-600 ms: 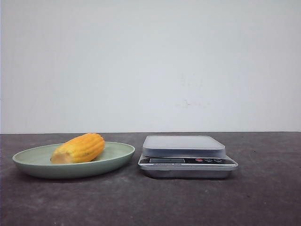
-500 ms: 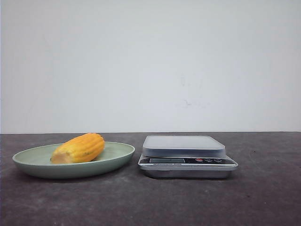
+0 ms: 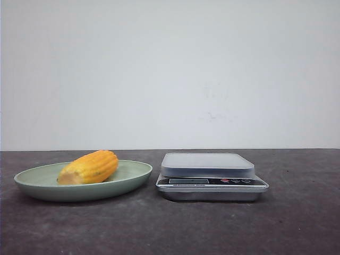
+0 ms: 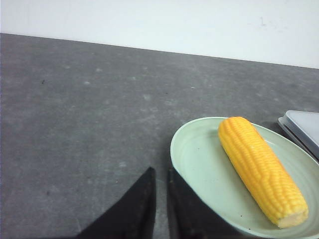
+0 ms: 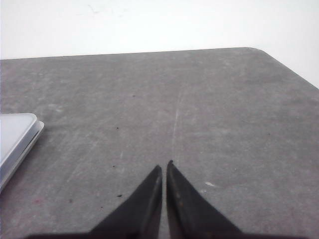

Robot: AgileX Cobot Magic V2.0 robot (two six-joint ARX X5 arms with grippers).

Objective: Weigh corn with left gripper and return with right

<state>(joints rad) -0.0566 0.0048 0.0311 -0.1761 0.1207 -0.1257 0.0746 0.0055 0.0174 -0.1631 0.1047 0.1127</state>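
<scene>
Left end effector (image 4: 160,177) clenched, empty, beside plate (image 4: 199,169); right end effector (image 5: 164,172) clenched, idle. Pickup not begun. Next: left opens, reaches corn (image 4: 260,168) at 2 o'clock, carries to scale (image 3: 211,175).

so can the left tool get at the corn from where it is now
Probably yes: the corn lies uncovered on the green plate, nothing stands between it and the left tool, though its fingers look shut and must open first.

Left gripper (image 4: 160,172) and right gripper (image 5: 164,167), jaws nearly together, empty.
</scene>
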